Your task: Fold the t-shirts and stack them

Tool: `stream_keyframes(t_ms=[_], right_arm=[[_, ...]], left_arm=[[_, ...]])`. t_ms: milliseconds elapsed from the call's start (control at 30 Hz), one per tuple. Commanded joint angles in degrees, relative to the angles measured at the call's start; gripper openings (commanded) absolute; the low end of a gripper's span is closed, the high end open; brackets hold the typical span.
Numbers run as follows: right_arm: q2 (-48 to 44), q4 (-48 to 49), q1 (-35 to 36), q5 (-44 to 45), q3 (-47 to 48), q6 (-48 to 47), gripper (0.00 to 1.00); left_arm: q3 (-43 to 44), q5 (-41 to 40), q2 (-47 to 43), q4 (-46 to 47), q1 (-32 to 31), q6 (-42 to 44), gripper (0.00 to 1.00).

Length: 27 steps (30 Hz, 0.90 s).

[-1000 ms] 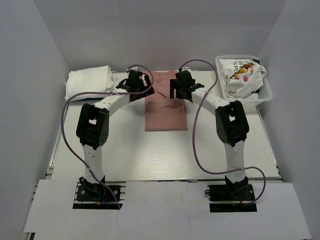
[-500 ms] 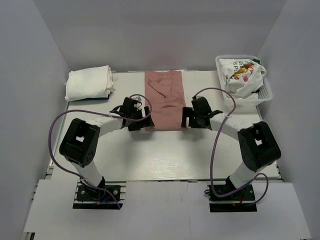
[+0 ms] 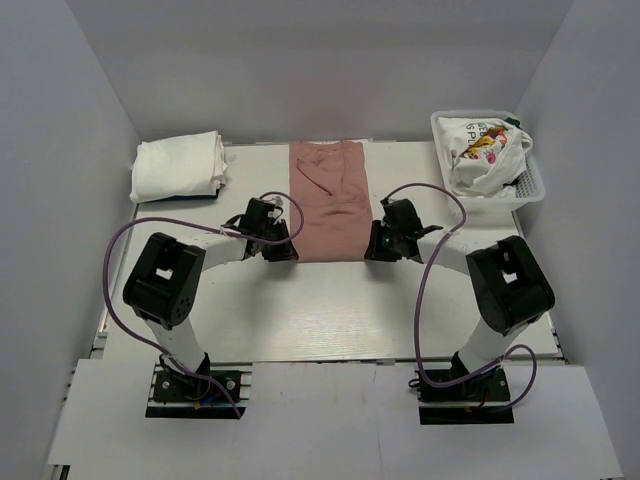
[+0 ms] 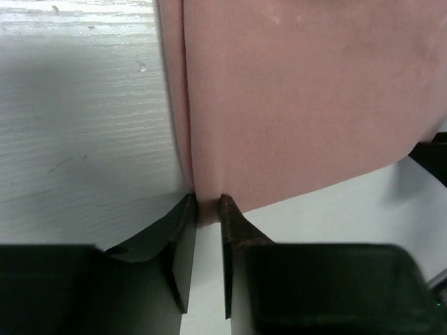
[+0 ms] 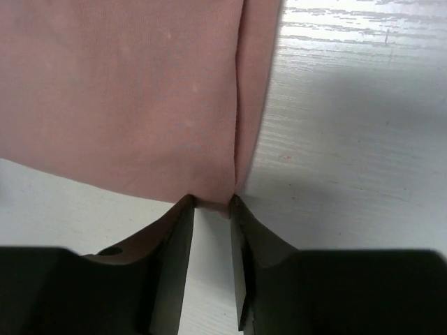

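A dusty-pink t-shirt [image 3: 330, 200] lies as a long folded strip at the middle back of the table, its plain side up. My left gripper [image 3: 285, 250] sits at the strip's near left corner. In the left wrist view its jaws [image 4: 207, 202] pinch that corner of pink cloth [image 4: 300, 105]. My right gripper [image 3: 375, 250] sits at the near right corner, and its jaws [image 5: 211, 201] hold the pink hem [image 5: 119, 91] between their tips. A folded white t-shirt stack [image 3: 178, 166] rests at the back left. A white t-shirt with colourful print [image 3: 480, 150] is crumpled in the basket.
A white plastic mesh basket [image 3: 535, 188] stands at the back right by the wall. Grey walls close in the left, back and right sides. White table surface [image 3: 330, 310] stretches between the pink strip and the arm bases.
Both arms drew back from the strip's far end to its near end. Their jaws, wide open before, have closed onto the two near corners.
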Motion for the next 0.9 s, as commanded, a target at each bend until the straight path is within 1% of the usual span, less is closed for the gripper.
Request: stream_keyframes(t_ms=[0,33,67,100,167,267,300,333,367,400,433,467,533,567,600,667,733,833,867], right_arm=[[1.3,1.9,0.0,-3.0,0.0,0.4,0.32],[1.4,2.0,-0.2,-3.1,0.4,0.5,0.22],[1.7,1.9,-0.2,-3.1,0.5,0.3,0.16],[1.6,1.8,-0.2,-3.4,0.5,0.2,0.1],[0.9,1.7,-0.3,-3.8,0.6,0.0,0.0],[-2.8,-1.8,0.1,-4.4,0.0,-1.2,0.0],[-5.9,-4.2,0.1,-5.1,-0.9,-2.6,0.0],[-7.0,-5.8,-0.1,-6.0,-1.0,-2.9,0.0],[-9.4,-10.6,0.2,-7.5,-1.3,-3.6,0.0],[-12.1,-12.0,0.3,-8.8,-2.1,-4.0,0.0],[-13.6,-13.1,0.3,-11.0,-3.0,-4.3,0.0],[-16.9,-15.8,0.4,-13.8,-4.1,-5.1,0.0],[-22.9,-17.2,0.3,-18.5,-6.6,-6.6,0.0],[-23.9,-18.6,0.4,-20.9,-7.0,-8.2,0.0],[-26.2,-21.0,0.6,-21.9,-7.5,-8.6,0.0],[-29.5,-23.9,0.7,-23.4,-7.0,-9.3,0.0],[-32.4,-24.9,0.5,-24.0,-5.3,-9.9,0.0],[-33.4,-26.1,0.2,-25.3,-0.4,-9.1,0.0],[-33.7,-25.8,0.2,-25.2,0.4,-8.9,0.0]], left_arm=[[-1.0,0.4,-0.6,1.4,0.0,0.3,0.28],[-1.0,1.1,0.0,1.4,0.0,0.3,0.12],[-0.2,1.1,0.0,1.4,0.0,0.3,0.03],[0.4,1.1,0.0,0.9,0.0,0.3,0.0],[0.4,1.7,-0.8,0.1,0.0,0.3,0.0],[-1.5,2.8,-4.6,-2.9,0.0,0.3,0.0],[-2.2,2.8,-8.1,-3.9,0.0,0.3,0.0],[-3.8,3.3,-10.1,-5.7,-0.6,0.3,0.0],[-4.8,3.8,-12.1,-6.5,-0.6,-0.2,0.0],[-5.9,5.0,-14.2,-7.1,-0.6,-0.2,0.0],[-7.2,6.1,-18.3,-9.0,-1.1,-1.9,0.0],[-7.2,7.7,-20.4,-10.0,-1.1,-1.9,0.0],[-9.0,11.6,-24.4,-10.8,-1.8,-2.6,0.0],[-9.0,12.5,-28.1,-11.6,-1.8,-3.4,0.0],[-9.8,13.2,-29.8,-12.4,-1.8,-3.4,0.0],[-9.8,13.2,-32.6,-15.5,-2.3,-3.4,0.0],[-9.2,13.2,-36.1,-16.2,-2.3,-3.9,0.0],[-8.0,14.5,-39.4,-16.2,-2.3,-5.4,0.0],[-7.1,12.3,-39.4,-16.2,-2.3,-5.4,0.0]])
